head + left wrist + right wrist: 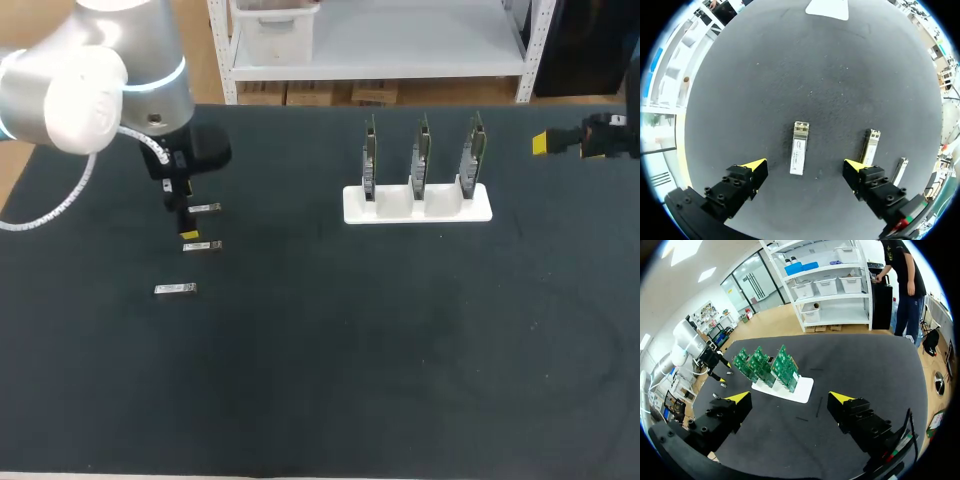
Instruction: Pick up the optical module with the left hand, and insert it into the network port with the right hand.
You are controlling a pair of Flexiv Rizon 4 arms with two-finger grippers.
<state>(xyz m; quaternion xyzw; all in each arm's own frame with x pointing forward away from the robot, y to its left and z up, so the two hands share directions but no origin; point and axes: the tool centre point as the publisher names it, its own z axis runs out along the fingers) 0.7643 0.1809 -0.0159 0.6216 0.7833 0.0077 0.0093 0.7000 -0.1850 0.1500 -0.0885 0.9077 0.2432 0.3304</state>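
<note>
The left claw [805,166] hangs over the left part of the bench [350,360] with its fingers set wide apart, holding nothing. The optical module [799,148] lies flat on the bench between them, about midway, and neither finger touches it. Its long axis runs straight ahead from the claw, square to the line on which the fingers close, so they would meet its two long sides; no turn of the wrist looks needed, only a drop and a squeeze. How high the tips stand above the bench I cannot tell.

A second module [870,146] lies parallel to the first, just outside one finger, with its near end close by that yellow tip; a third module [900,171] lies farther out on the same side. The risk, as I judge it, is that this finger lands on or nudges the second module on the way down.

The right claw [790,399] is also spread and empty, at the far right of the bench and well apart from the modules, so the left arm is much the nearer. The green boards [767,365] stand upright in a white stand [790,390] ahead of the right claw; their ports are too small to make out.
</note>
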